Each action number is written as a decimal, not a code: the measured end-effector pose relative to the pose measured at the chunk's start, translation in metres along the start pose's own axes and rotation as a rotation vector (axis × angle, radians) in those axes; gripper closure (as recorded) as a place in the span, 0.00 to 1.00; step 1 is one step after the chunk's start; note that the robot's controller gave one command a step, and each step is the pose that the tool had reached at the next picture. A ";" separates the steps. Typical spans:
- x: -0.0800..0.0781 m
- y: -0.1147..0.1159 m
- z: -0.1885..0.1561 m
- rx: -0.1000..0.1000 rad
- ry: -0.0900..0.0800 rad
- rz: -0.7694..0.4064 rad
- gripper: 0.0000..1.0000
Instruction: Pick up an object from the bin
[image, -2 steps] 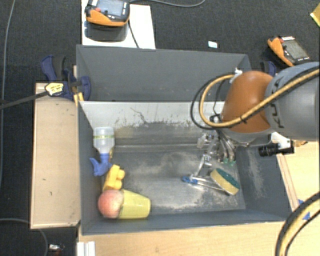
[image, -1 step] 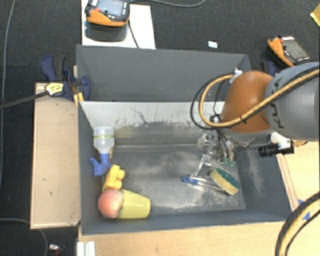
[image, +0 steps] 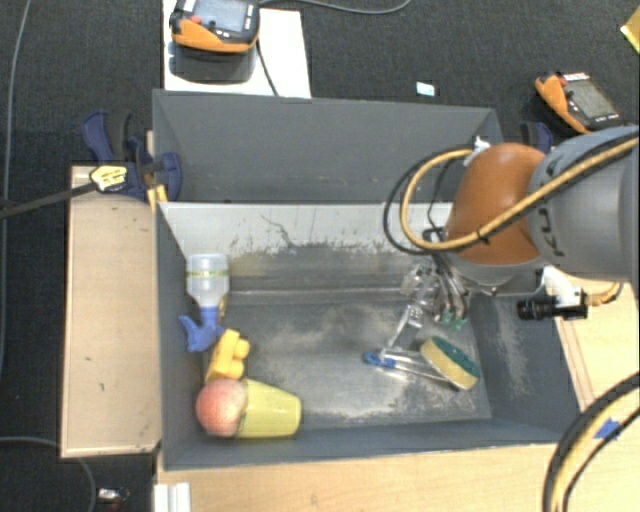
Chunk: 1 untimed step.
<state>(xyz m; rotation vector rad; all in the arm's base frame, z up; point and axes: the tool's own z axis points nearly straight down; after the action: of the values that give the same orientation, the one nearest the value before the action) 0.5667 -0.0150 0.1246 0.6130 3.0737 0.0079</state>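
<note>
My gripper hangs under the orange wrist cover over the right part of the bin floor. Just below it lies a yellow sponge with a dark green face, tilted, close to the right wall. Left of the sponge is a clear plastic piece with a blue tip, flat on the floor; a thin shiny part rises from it toward the gripper. I cannot make out whether the gripper touches either thing.
Along the left wall lie a small clear bottle, a blue piece, a yellow block and a yellow cup with a pink ball at its mouth. The arm and its cables cover the right rim.
</note>
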 end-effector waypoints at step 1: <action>0.034 -0.008 0.009 0.001 0.000 0.047 0.00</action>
<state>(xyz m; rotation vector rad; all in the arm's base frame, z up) 0.5322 -0.0098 0.1151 0.6856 3.0585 0.0065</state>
